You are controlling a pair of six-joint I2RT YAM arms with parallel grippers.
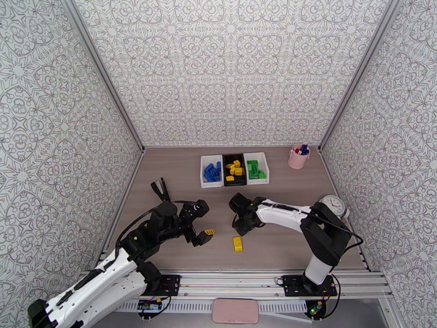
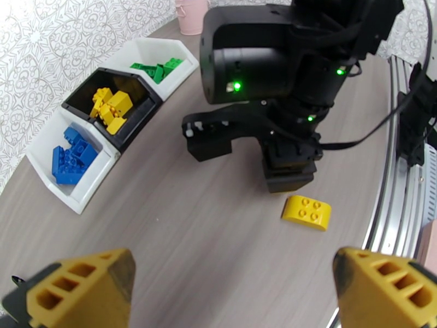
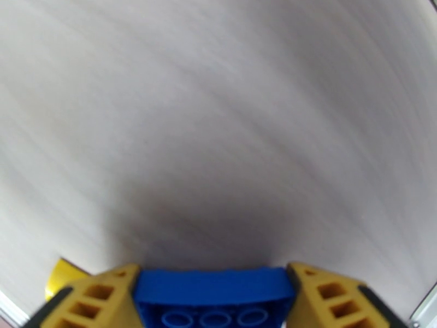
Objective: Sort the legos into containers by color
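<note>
**In the right claw [image 3: 213, 282], a blue brick [image 3: 213, 296]**

Between its two yellow fingers [image 3: 93, 296] the right claw grips the blue brick tight, down near the brown table [image 3: 218, 105]. Just beside it on the table lies one yellow brick [image 2: 307, 211], studs up, touching nothing. The left claw [image 2: 235, 280] is close by, its fingers spread wide with nothing between them. Far back on the table three bins sit side by side in a row. The left white bin [image 2: 82, 198] holds blue bricks [image 2: 68, 159]. The black bin [image 2: 136, 129] in the middle holds yellow bricks [image 2: 112, 107]. The right white bin [image 2: 183, 69] holds green bricks [image 2: 158, 69]. A pink pen cup [image 1: 297, 159] stands to the right of the bins
</note>
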